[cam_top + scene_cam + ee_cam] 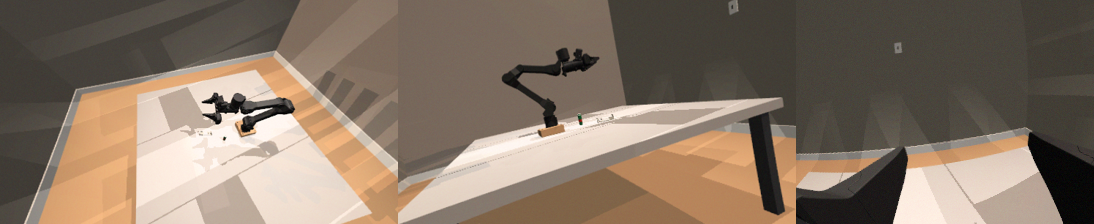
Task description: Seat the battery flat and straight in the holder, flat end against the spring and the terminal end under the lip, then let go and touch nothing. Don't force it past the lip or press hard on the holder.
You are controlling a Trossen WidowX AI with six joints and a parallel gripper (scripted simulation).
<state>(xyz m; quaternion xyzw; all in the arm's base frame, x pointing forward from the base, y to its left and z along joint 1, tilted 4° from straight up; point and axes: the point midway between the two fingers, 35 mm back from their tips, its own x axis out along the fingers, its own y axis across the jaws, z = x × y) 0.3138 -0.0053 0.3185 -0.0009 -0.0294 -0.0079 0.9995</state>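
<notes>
- Top view: the arm (265,110) is reaching out from its wooden base block (246,129) on the white desk (293,176), with the tool (213,107) standing wide, its two dark fingers spread well apart and nothing between them. The battery (224,137) is sitting alone on the desk, near the base and just beside the pale holder (204,132), which is lying a little farther from the base. Neither is touching the tool.
- Exterior view: the tool (590,60) is hanging high above the desk (654,135), pointing outward rather than down, so the pickup is, by all appearances, not yet begun. The battery (580,119) is standing upright on one end, green with a red band, between the base block (552,130) and the holder (604,118). Standing upright, it will likely need to be tipped flat before it can slide under the lip; which end is the terminal is too small to tell.
- Wrist view: the camera is looking past the two dark fingers toward the far wall and the desk's (949,196) edge. The wide gap between them is showing desk surface, with a strip of orange floor and the foot of the wall beyond it; battery and holder are lying out of this frame, below and behind the line of sight.
</notes>
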